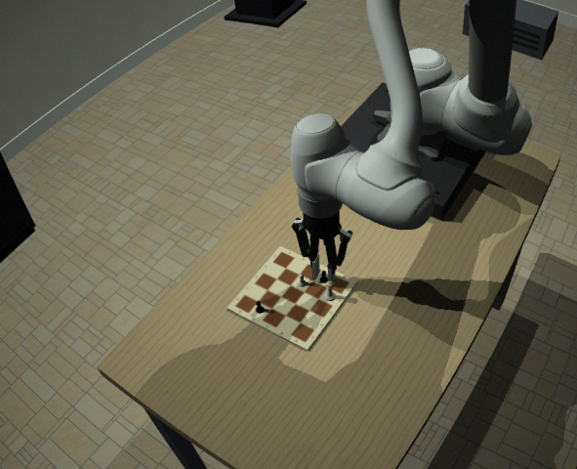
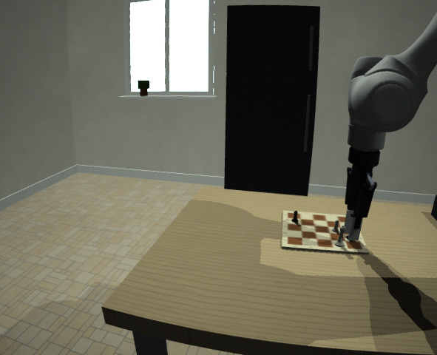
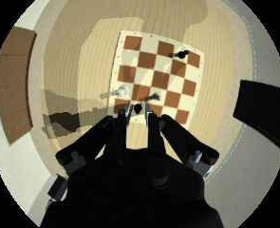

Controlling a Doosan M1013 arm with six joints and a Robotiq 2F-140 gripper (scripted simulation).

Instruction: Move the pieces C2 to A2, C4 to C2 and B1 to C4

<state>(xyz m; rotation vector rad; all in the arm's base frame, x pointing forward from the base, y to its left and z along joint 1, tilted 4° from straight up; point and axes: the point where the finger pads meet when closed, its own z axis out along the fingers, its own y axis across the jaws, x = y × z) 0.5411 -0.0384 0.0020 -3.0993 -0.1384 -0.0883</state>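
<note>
The small chessboard [image 1: 292, 297] lies on the wooden table. My gripper [image 1: 323, 278] is lowered onto the board's far right part. Its fingers stand narrowly apart on either side of a black piece [image 1: 323, 276] and do not clamp it. In the wrist view that piece [image 3: 138, 109] stands between the fingertips. Two light grey pieces [image 2: 336, 225] [image 2: 340, 237] stand close beside the fingers [image 2: 353, 234]. Another black piece [image 1: 259, 307] stands upright near the board's left corner and also shows in the exterior view [image 2: 294, 217].
The robot's dark base plate [image 1: 430, 166] sits at the table's far end. The arm's elbow [image 1: 369, 182] hangs over the table behind the board. A black cabinet [image 2: 271, 99] stands against the wall beyond the table.
</note>
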